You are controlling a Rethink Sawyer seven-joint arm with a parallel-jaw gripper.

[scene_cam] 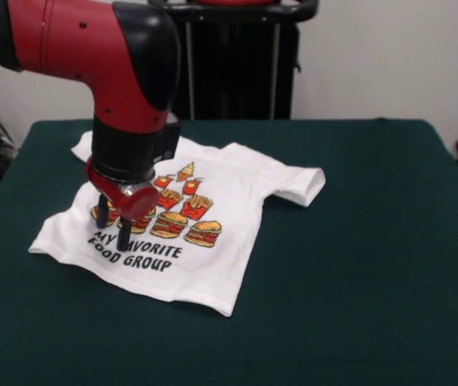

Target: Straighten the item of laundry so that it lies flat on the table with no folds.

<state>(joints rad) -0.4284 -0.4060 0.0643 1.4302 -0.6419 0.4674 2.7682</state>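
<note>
- A small white short-sleeved T-shirt (212, 189) lies printed side up on the dark green table (357, 273), in the left half of the tabletop and closer to its far edge than to its near one.
- The shirt sits skewed to the table's edges: its hem points toward the near left, and its neck end points toward the far edge, behind the arm.
- The print shows burgers, fries and drinks in red, orange and brown, with black lettering below that reads "MY FAVORITE FOOD GROUP"; the second word is partly covered by the gripper.
- One sleeve (303, 184) sticks out toward the right side of the table, and its end looks folded or bunched, not flat.
- The other sleeve is mostly hidden behind the arm; only a white bit shows at the far left of the shirt.
- The body of the shirt looks mostly smooth, with its bottom corner pointing at the near edge.
- The red and black Sawyer arm (124, 72) comes down over the left part of the shirt.
- The gripper (113, 225) has two dark fingers (123, 236) standing apart, spread and holding nothing, with their tips down at the cloth by the lettering.
- Whether the tips press on the cloth or stop just above it cannot be told.
</note>
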